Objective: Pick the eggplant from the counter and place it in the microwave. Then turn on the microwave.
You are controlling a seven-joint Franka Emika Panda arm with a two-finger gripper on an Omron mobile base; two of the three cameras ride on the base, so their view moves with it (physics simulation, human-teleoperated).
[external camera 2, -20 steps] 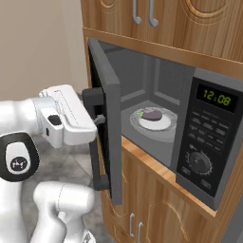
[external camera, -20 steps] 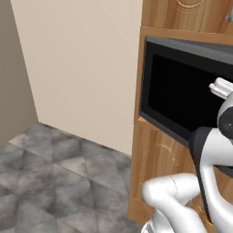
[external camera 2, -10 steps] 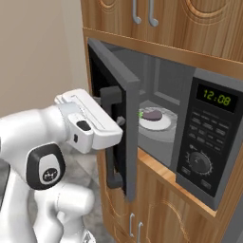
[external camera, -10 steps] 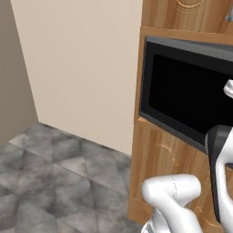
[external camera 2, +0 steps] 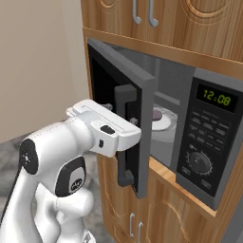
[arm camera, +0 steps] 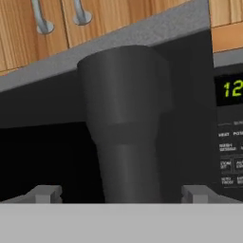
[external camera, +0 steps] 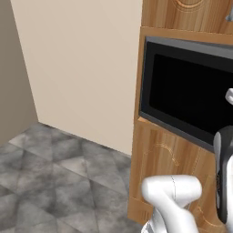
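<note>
The microwave [external camera 2: 209,137] sits in a wooden cabinet wall with its door [external camera 2: 142,137] standing partly open. My gripper [external camera 2: 127,122] is open at the door's vertical bar handle [arm camera: 126,142]. The handle stands between my fingertips [arm camera: 45,193] with a gap on each side. Inside, a sliver of the dark purple eggplant [external camera 2: 156,114] shows on a white plate [external camera 2: 164,122], mostly hidden by the door edge. In the left base view the door's black glass [external camera: 186,95] faces the camera. The counter is out of view.
The button panel with its green display [external camera 2: 217,98] and dial [external camera 2: 198,161] is to the right of the cavity. Wooden cabinet doors with handles [external camera 2: 142,14] are above and below. A beige wall [external camera: 77,68] and grey tiled floor [external camera: 50,177] lie to the left.
The door has swung further toward shut, with my hand moving right along with its handle. The door now hides more of the plate and eggplant.
</note>
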